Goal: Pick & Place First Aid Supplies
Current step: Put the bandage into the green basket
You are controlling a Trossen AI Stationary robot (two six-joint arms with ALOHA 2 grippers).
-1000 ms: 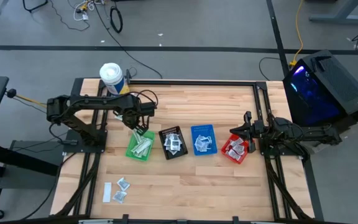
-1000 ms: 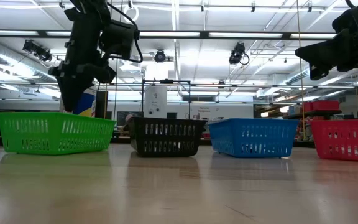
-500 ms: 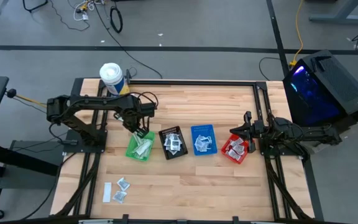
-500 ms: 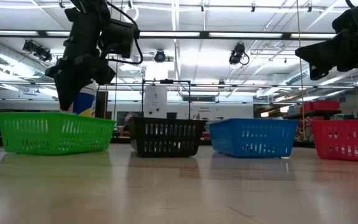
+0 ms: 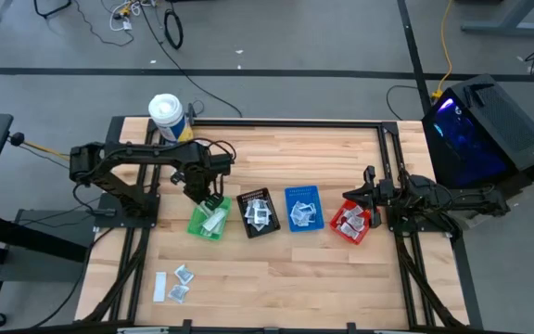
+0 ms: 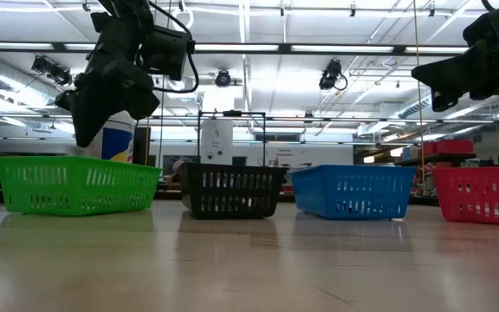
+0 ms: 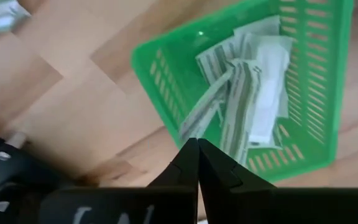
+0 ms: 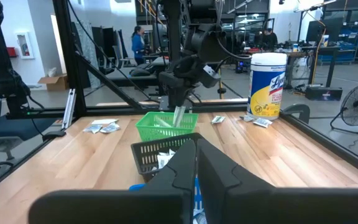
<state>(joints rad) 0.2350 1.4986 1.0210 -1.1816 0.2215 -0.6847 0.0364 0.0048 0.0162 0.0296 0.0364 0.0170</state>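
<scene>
The left gripper [image 5: 208, 197] hangs above the green bin [image 5: 209, 219], over its edge toward 12 o'clock, with its fingers pressed together and nothing between them. In the left wrist view the two dark fingertips [image 7: 197, 152] meet in a point above the bin's long white and greenish-printed strip packets [image 7: 253, 106], clear of them.

Four small bins stand in a row across the middle of the worktop [image 5: 286, 158]: from 9 o'clock toward 3 o'clock, the green bin, the black bin [image 5: 259, 213], the blue bin [image 5: 303, 208] and the red bin [image 5: 352, 223]. Each holds some of the first aid supplies, small silvery and white sachets showing inside the black, blue and red ones.

More supplies lie loose on the worktop toward 7 o'clock: a white strip packet [image 5: 159, 287] and, just beside it, a few silvery sachets [image 5: 183, 283]. In the right wrist view further sachets [image 8: 102, 126] lie on the wood near the green bin.

The right gripper [image 5: 367, 175] waits at 3 o'clock, above the worktop near the red bin, its fingers closed and holding nothing.

A white cylindrical tub [image 5: 166, 115] with a yellow and blue label stands at the worktop's 11 o'clock corner.
</scene>
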